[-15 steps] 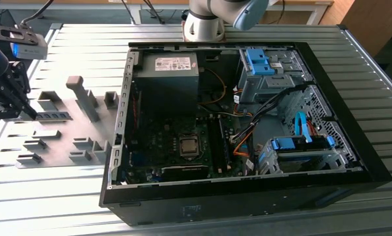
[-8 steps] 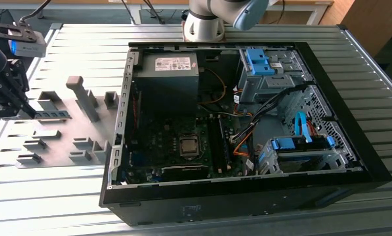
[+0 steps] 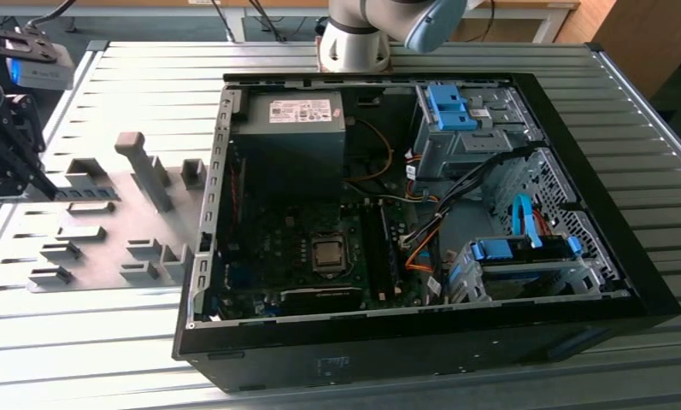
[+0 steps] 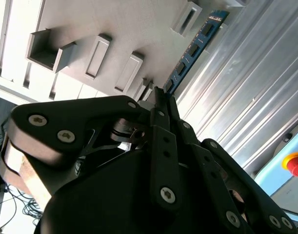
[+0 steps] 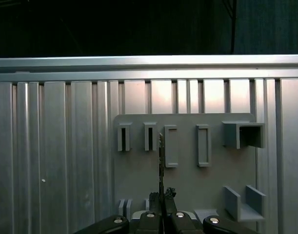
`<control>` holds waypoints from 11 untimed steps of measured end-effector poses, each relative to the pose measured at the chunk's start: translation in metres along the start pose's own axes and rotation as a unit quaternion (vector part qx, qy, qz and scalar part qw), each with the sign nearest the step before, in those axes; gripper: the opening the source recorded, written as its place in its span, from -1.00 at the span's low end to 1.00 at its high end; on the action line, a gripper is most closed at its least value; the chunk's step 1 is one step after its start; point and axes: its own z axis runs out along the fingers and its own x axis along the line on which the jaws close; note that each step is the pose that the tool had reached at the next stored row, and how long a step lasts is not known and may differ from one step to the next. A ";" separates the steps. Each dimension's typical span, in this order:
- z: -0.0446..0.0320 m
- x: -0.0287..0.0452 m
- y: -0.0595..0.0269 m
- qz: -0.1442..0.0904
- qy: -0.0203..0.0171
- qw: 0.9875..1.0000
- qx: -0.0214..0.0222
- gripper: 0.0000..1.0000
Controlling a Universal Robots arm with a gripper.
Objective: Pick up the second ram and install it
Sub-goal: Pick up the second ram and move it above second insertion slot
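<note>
In the second wrist view the second ram (image 4: 192, 51), a thin blue board with dark chips, sticks out from the tips of my gripper (image 4: 161, 96), which is shut on its near end. The first wrist view shows the ram (image 5: 161, 161) edge-on as a thin dark line rising from the gripper (image 5: 162, 199), held over the grey fixture plate (image 5: 188, 180). In the exterior view the gripper (image 3: 35, 181) hangs at the exterior view's far left, above the fixture plate (image 3: 107, 243) and well away from the open computer case (image 3: 209, 282).
Grey fixture blocks and one tall post (image 3: 146, 171) stand on the plate. The motherboard (image 3: 306, 248) lies inside the case, with drive bays and blue latches (image 3: 449, 107) on the exterior view's right. The ribbed metal table (image 3: 78, 342) carries everything. A red button (image 4: 296, 163) sits past the table edge.
</note>
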 end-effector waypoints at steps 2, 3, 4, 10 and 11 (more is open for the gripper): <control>-0.0019 -0.0001 0.0000 0.000 0.000 1.000 0.000 -0.72; -0.0029 -0.0001 0.0000 0.000 0.000 1.000 0.000 -0.72; -0.0039 -0.0001 0.0000 0.000 0.000 1.000 0.000 -0.72; -0.0093 -0.0004 0.0000 0.000 0.000 1.000 0.000 -0.72; -0.0101 -0.0004 0.0000 0.000 0.000 1.000 0.000 -0.72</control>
